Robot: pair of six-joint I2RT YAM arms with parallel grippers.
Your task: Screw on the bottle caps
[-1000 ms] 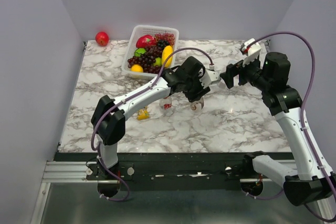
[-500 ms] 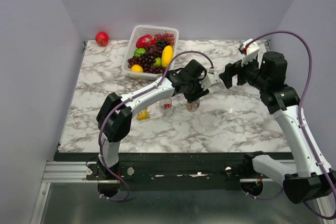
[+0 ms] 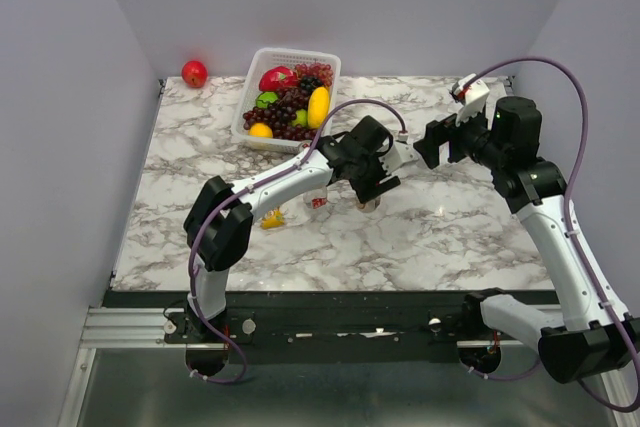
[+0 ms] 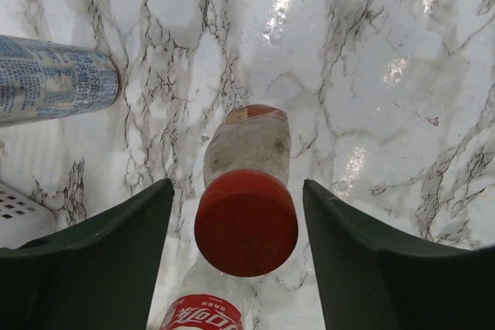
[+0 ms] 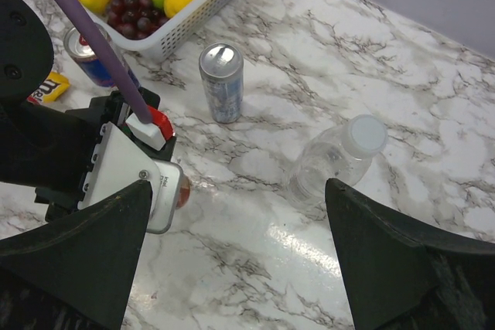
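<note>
Holds the left gripper (image 4: pixel 238 187) straight above the short bottle (image 4: pixel 247 144), jaws spread to either side of the red cap (image 4: pixel 246 223), with a sliver of marble showing on each flank, narrower on the right. Pinches nothing. Most likely set this way because twisting a cap wants the fingers square across it and the wrist in line with the neck.

Has that bottle standing near the middle of the marble table (image 4: pixel 402 52), base down and cap up. Long axis vertical, running almost straight at the wrist camera, so mostly cap and shoulder on show. Cap level on the neck, though impossible to tell from here whether threaded fully home. Just to its left, a second bottle with a red label (image 4: pixel 203 316), top out of frame. On the far side, a silver-blue soda can (image 4: pixel 54 79), and beyond that a corner of the white fruit basket (image 4: pixel 19 218).

Parks the right gripper (image 5: pixel 237 191) raised and off to the right, fingers wide apart and empty. Probably placed there to stay clear of the left arm while looking down on the work. Below it, the tall clear bottle (image 5: pixel 329 160), apparently upright, with a whitish cap (image 5: pixel 364 135) on top. Axis vertical, right of the can and well apart from the short pair
</note>
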